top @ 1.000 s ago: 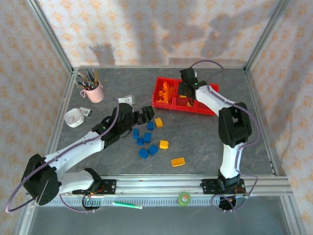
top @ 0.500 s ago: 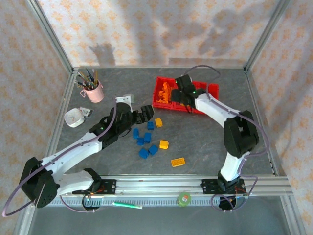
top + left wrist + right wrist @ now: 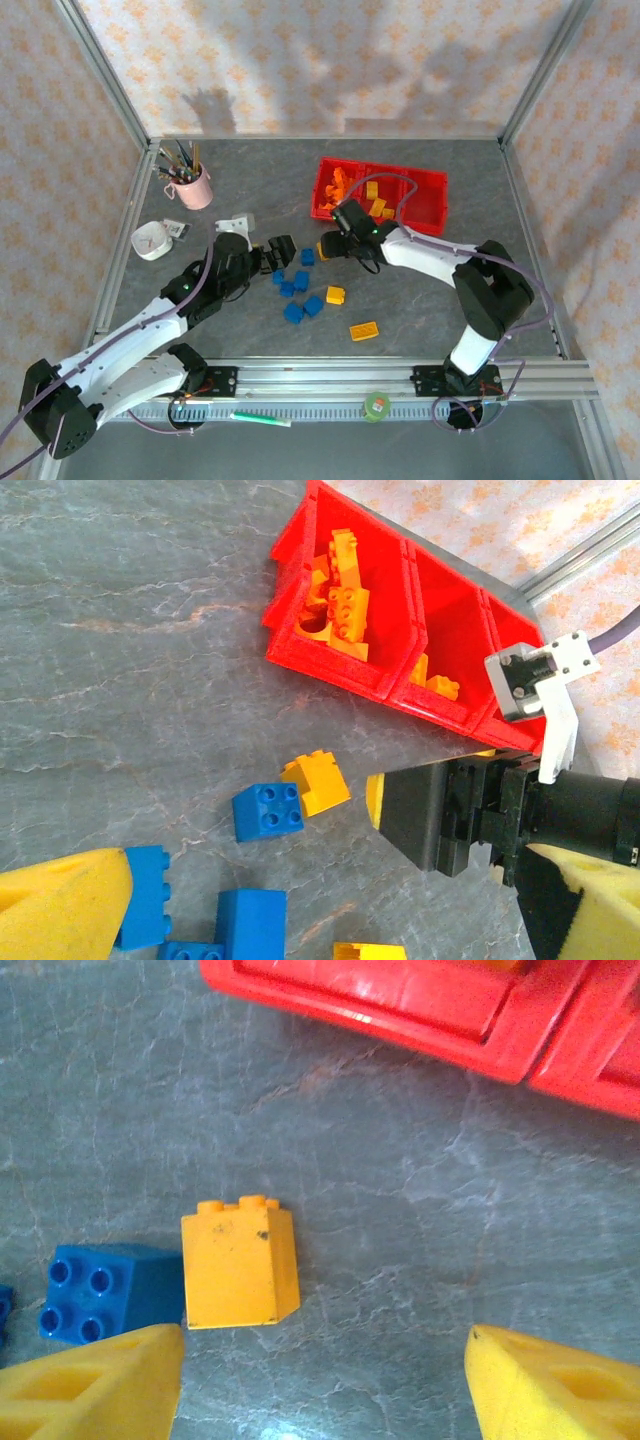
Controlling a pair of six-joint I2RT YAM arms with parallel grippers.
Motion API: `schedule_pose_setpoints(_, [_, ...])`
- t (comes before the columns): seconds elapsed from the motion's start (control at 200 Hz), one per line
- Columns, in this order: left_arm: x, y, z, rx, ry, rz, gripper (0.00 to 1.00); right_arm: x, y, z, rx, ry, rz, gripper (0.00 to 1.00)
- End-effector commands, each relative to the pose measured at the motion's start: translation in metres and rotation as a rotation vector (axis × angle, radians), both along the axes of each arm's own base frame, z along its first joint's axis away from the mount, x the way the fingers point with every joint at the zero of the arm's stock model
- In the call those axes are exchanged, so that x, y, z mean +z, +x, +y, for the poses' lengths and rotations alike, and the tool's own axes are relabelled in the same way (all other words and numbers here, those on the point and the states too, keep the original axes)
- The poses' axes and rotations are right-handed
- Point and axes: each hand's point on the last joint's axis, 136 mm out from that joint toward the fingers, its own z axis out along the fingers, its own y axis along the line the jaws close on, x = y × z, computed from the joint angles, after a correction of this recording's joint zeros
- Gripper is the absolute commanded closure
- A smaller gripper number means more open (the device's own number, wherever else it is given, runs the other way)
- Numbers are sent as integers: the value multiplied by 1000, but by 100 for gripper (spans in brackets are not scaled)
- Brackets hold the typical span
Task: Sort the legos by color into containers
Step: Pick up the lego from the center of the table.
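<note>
Overhead, the right gripper (image 3: 335, 240) hovered by a yellow brick (image 3: 323, 249) on the table just near of the bins (image 3: 430, 180). The left gripper (image 3: 283, 250) hung beside the blue bricks (image 3: 298, 288). From the left wrist, its jaws gaped, empty. From the right wrist, the jaws stood spread and empty, the yellow brick just ahead. It looked light, rigid and slick, probably best pinched across its flat sides.

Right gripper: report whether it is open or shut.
Open. On the right gripper, the yellow fingertips stand wide apart with only table between; the yellow brick lies ahead, untouched.
</note>
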Motion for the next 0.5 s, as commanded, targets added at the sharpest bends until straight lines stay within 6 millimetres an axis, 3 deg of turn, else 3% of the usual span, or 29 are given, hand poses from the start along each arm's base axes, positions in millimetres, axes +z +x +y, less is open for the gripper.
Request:
schedule_pose_setpoints(0.0, [-7, -4, 10, 38, 9, 14, 1, -15, -3, 14, 20, 41, 20, 26])
schedule_pose_setpoints(0.28, [-10, -4, 12, 44, 19, 16, 1, -33, 1, 28, 36, 32, 39, 26])
schedule_pose_setpoints(0.49, [-10, -4, 12, 46, 19, 15, 1, -46, 12, 30, 22, -13, 35, 34])
